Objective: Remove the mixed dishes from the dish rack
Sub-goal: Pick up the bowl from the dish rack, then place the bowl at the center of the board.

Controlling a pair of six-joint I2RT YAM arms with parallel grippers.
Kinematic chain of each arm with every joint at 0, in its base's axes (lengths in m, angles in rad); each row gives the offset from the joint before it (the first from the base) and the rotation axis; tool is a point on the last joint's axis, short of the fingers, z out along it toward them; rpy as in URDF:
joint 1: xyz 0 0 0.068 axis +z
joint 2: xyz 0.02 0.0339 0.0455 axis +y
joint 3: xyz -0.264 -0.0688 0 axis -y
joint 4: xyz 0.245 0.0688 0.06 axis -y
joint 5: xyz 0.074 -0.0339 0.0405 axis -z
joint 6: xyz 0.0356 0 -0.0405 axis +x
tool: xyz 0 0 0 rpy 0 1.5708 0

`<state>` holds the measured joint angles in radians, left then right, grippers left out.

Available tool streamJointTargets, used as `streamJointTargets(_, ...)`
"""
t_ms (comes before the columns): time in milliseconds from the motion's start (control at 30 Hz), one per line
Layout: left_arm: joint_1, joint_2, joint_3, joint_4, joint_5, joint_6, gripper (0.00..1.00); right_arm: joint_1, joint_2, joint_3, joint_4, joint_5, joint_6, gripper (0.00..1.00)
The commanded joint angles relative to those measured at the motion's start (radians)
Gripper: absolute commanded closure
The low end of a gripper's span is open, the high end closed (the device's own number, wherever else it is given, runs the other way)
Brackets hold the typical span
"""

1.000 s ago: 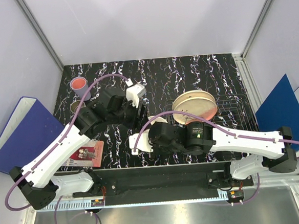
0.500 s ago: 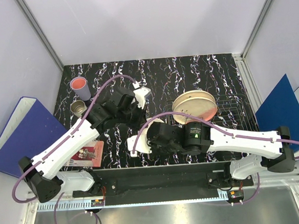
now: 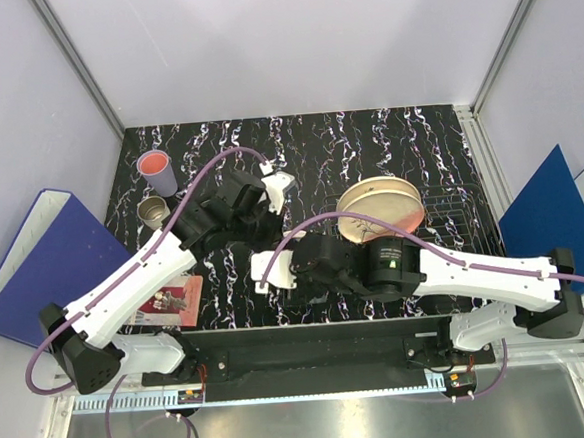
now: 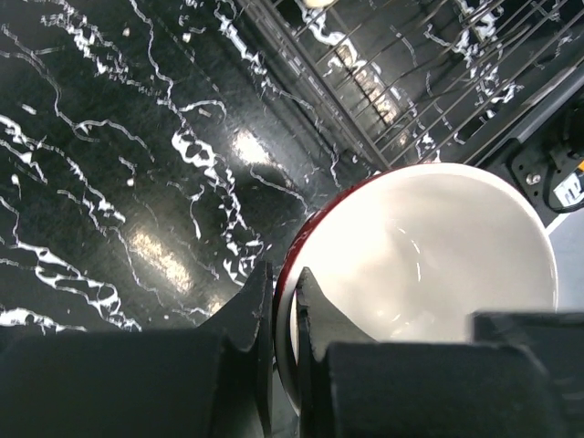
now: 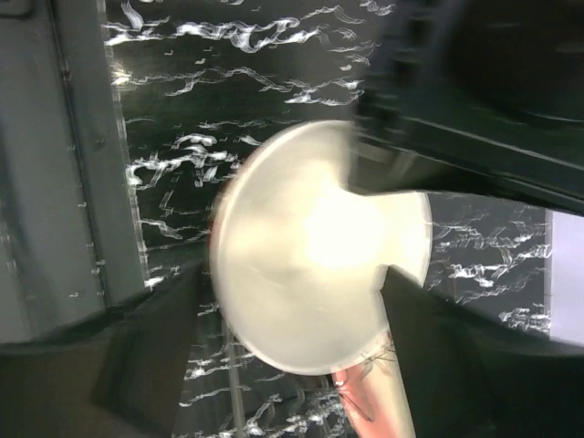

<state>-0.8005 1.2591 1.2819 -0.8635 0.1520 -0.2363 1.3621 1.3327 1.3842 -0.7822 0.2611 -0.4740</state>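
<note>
L gripper is clamped on the rim of the red bowl. In the left wrist view its two dark fingers pinch the rim, one on the red outer wall and one on the glossy white inside. The bowl sits over the black marbled table, just left of the dish rack. Rack wires cross the top of the wrist view, beyond the bowl. Can't tell if the bowl's base touches the table.

R gripper reaches in from the right, close under the L arm near the table's middle. The right wrist view is badly blurred. R's fingers show only as dark shapes low left and low right, spread apart and not gripping anything. Ahead of them is a cream disc w/ a red edge, most likely the bowl's inside, partly covered at upper right by a dark shape.

Other dishes, top view:
- A cream plate w/ a pinkish half stands tilted in the rack's left part.
- There may be a 2nd rim tight behind it; can't tell.
- A lilac tumbler, pink inside, stands upright at the table's far-left corner.
- A small cup is just beside it on the near side.
- Both are well apart from the rack.

A red printed card lies flat near the left front edge, partly under the L arm.
</note>
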Motion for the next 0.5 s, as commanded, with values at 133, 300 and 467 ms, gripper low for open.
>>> streamJointTargets(133,0.036,0.005,0.097,0.037,-0.014,-0.053,1.00,-0.003,-0.098,0.059,0.070,0.171,0.044,0.00)
streamJointTargets(300,0.173,0.049,0.175,0.043,-0.028,-0.122,1.00,-0.003,-0.150,0.082,0.080,0.260,0.116,0.00)
streamJointTargets(467,0.352,0.158,0.241,0.092,-0.113,-0.248,1.00,-0.003,-0.184,0.096,0.119,0.420,0.294,0.00)
